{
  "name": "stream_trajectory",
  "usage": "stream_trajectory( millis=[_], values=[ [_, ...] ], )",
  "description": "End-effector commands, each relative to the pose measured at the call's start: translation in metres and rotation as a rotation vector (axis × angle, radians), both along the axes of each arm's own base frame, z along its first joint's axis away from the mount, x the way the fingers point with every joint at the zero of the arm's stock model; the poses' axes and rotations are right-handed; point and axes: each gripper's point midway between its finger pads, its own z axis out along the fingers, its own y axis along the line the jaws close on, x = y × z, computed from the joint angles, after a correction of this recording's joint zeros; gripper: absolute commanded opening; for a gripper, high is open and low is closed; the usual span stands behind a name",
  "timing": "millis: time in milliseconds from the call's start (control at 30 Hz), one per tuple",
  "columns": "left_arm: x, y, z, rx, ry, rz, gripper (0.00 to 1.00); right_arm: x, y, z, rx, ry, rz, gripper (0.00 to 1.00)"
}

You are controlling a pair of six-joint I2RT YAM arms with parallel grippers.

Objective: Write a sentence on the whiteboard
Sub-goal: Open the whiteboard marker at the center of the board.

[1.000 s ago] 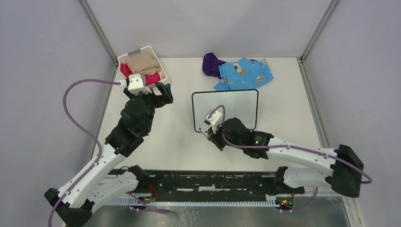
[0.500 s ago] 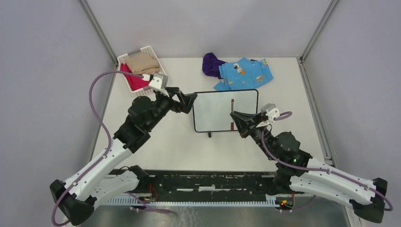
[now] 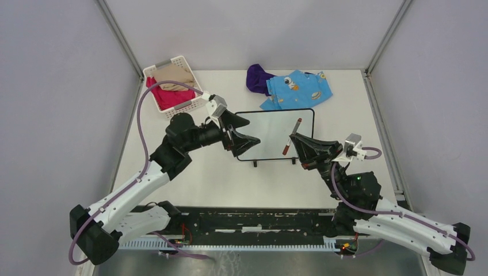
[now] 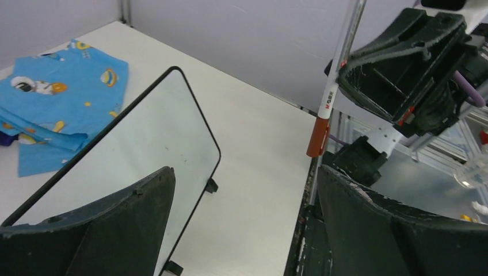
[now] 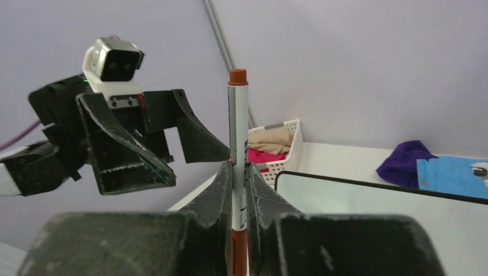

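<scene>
Right gripper (image 3: pixel 294 140) clamps the marker (image 3: pixel 296 125) over the board's (image 3: pixel 270 127) right edge; we find the left gripper (image 3: pixel 253 131), spread wide, facing its shaft broadside.

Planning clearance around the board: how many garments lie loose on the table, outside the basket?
2. The purple garment lies at the far edge; the blue printed garment touches its right side, just beyond the whiteboard. More could be hidden under them.

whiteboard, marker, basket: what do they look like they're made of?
Whiteboard: glossy white panel that mirrors the wall, maybe melamine or coated steel; thin black frame, probably plastic. Marker: smooth white plastic barrel, reddish-brown ends. Basket: white moulded plastic, going by its slatted walls.
</scene>
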Motion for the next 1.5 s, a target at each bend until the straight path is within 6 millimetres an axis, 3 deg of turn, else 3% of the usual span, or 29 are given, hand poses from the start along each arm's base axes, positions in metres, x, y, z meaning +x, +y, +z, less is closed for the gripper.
stream_trajectory(
  millis=[0,367,700,900,1133,1300,1467],
  values=[
    [-0.027,-0.014,0.013,-0.039,-0.037,-0.172,0.97,-0.017,0.003,0.038,0.163,-0.078,0.101,0.0],
    [-0.057,-0.028,0.009,-0.026,-0.028,-0.328,0.96,-0.03,0.033,0.067,0.284,-0.135,0.267,0.0],
    [-0.064,-0.028,0.011,-0.028,-0.042,-0.351,0.89,-0.036,0.053,0.075,0.306,-0.147,0.357,0.0],
    [-0.07,-0.029,0.012,-0.027,-0.05,-0.383,0.77,-0.036,0.054,0.075,0.32,-0.144,0.368,0.0],
    [-0.075,-0.03,0.013,-0.026,-0.058,-0.413,0.51,-0.037,0.058,0.074,0.321,-0.14,0.387,0.0],
    [-0.078,-0.03,0.014,-0.027,-0.06,-0.428,0.47,-0.038,0.062,0.071,0.311,-0.134,0.402,0.0],
    [-0.08,-0.03,0.014,-0.027,-0.064,-0.441,0.32,-0.039,0.065,0.069,0.305,-0.131,0.411,0.0]
  ],
)
